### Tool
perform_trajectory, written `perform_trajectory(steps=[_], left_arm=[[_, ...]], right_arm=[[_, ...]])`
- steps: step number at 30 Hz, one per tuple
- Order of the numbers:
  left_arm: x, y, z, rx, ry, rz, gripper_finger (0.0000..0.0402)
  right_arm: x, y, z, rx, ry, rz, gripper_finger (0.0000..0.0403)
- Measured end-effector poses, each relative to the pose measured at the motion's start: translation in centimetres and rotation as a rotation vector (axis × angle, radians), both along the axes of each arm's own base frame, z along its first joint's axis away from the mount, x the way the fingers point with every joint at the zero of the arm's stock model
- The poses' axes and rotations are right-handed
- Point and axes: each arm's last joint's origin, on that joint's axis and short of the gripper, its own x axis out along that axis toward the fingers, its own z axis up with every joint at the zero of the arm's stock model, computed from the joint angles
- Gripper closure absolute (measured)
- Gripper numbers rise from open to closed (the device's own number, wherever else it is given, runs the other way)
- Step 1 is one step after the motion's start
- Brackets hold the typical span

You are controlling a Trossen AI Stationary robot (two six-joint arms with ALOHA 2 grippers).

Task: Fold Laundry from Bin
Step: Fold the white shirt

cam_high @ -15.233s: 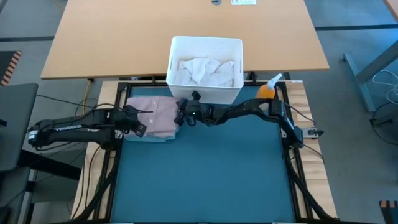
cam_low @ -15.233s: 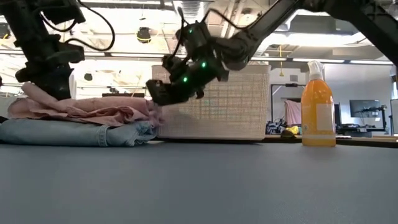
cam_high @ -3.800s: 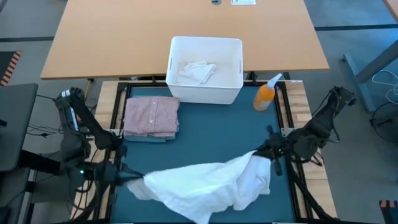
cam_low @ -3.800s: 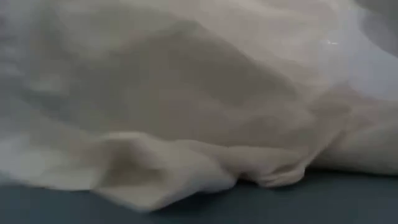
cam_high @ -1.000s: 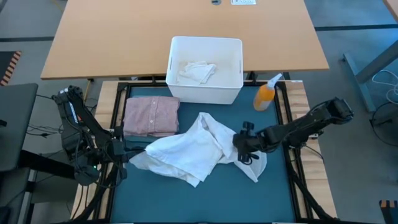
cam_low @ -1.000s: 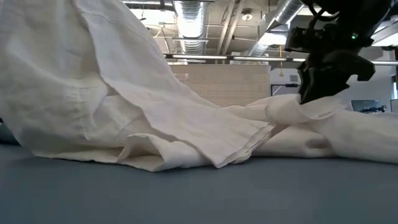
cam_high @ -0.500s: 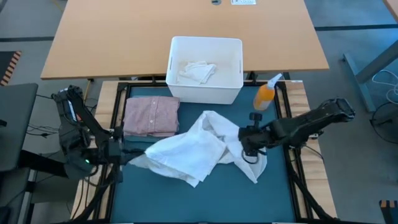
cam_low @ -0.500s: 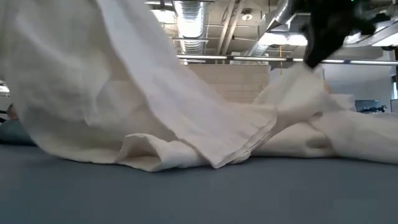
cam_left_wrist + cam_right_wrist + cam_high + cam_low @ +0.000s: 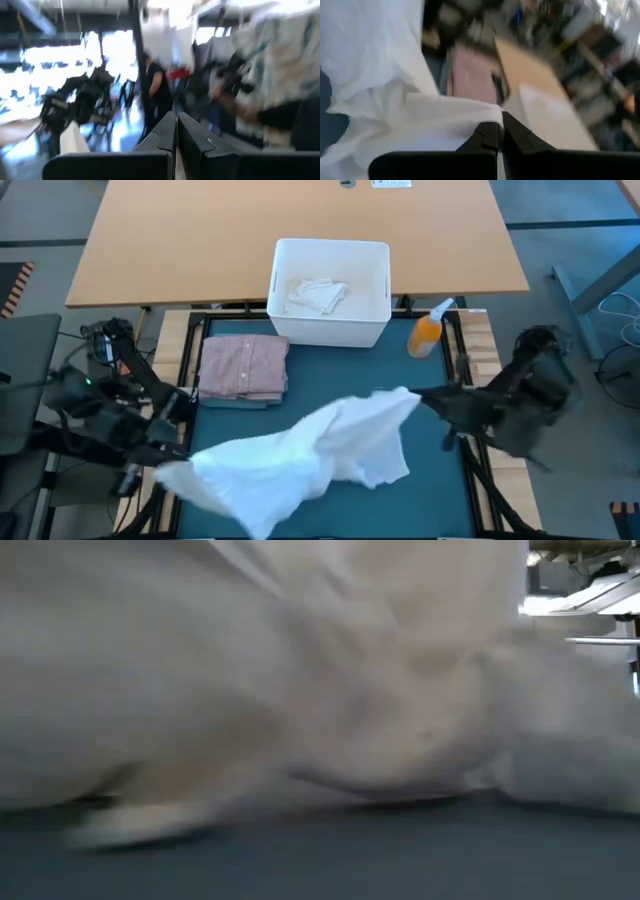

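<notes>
A white cloth [image 9: 300,455] hangs stretched across the middle of the mat [image 9: 440,500], sagging toward the bench's front-left corner and lifted at its right end. The right gripper [image 9: 501,131] has its fingers closed on a corner of that cloth, just right of the mat's centre. The left gripper [image 9: 176,131] is at the front-left edge with its fingers shut together; the cloth's left end reaches that way and is pinched there. The pink shirt [image 9: 243,365] lies folded on the jeans [image 9: 240,401] at the mat's back-left, and the bin [image 9: 330,250] behind the mat holds more white laundry [image 9: 315,293].

The step in hand looks like spreading the cloth flat before folding. To do it well, both corners should probably be pulled apart until the sag goes, then lowered together so the cloth lands smooth on the bare mat, clear of the folded pile and the spray bottle [image 9: 428,328] at the back right.
</notes>
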Motion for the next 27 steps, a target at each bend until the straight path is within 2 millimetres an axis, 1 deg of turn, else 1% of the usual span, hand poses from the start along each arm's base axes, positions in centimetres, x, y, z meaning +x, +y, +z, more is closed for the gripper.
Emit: perform_trajectory(steps=[3,4,6,9,12,14,15,17,20,23,25,27], left_arm=[[-0.2,-0.1,1.6,-0.034,-0.083,-0.071,0.0401],[-0.3,-0.1,2.0,-0.033,-0.090,-0.077,0.0401],[-0.5,-0.2,2.5,-0.024,-0.073,-0.034,0.0401],[-0.8,0.1,2.8,0.012,0.006,0.158,0.0401],[-0.7,0.8,2.1,0.069,0.135,0.432,0.0401],[-0.4,1.0,1.4,0.113,0.208,0.565,0.0401],[-0.3,1.1,1.0,0.122,0.230,0.592,0.0401],[0.0,1.1,0.0,0.114,0.262,0.579,0.0401],[0.1,1.1,-2.4,0.071,0.366,0.457,0.0401],[0.3,0.7,-5.8,0.031,0.593,0.288,0.0401],[0.8,-0.3,-8.4,0.025,0.741,0.220,0.0401],[1.4,-1.7,-11.0,0.046,0.837,0.180,0.0401]], right_arm=[[-1.3,1.3,1.9,-0.063,-0.082,0.078,0.0381],[-1.6,1.6,2.2,-0.089,-0.102,0.081,0.0381],[-2.2,1.8,2.5,-0.139,-0.131,0.054,0.0381],[-2.2,1.2,2.1,-0.201,-0.121,-0.011,0.0381],[-1.4,-0.5,1.0,-0.190,-0.072,-0.103,0.0381],[-0.4,-1.9,-0.3,-0.170,-0.006,-0.178,0.0381],[0.0,-2.6,-0.9,-0.156,0.038,-0.210,0.0381],[0.8,-3.8,-2.2,-0.108,0.129,-0.265,0.0381],[1.9,-5.4,-4.2,-0.060,0.260,-0.336,0.0381],[2.7,-6.3,-6.0,-0.038,0.356,-0.376,0.0381],[3.2,-6.7,-7.3,-0.034,0.398,-0.396,0.0381],[3.6,-7.1,-8.3,-0.039,0.433,-0.415,0.0381]])
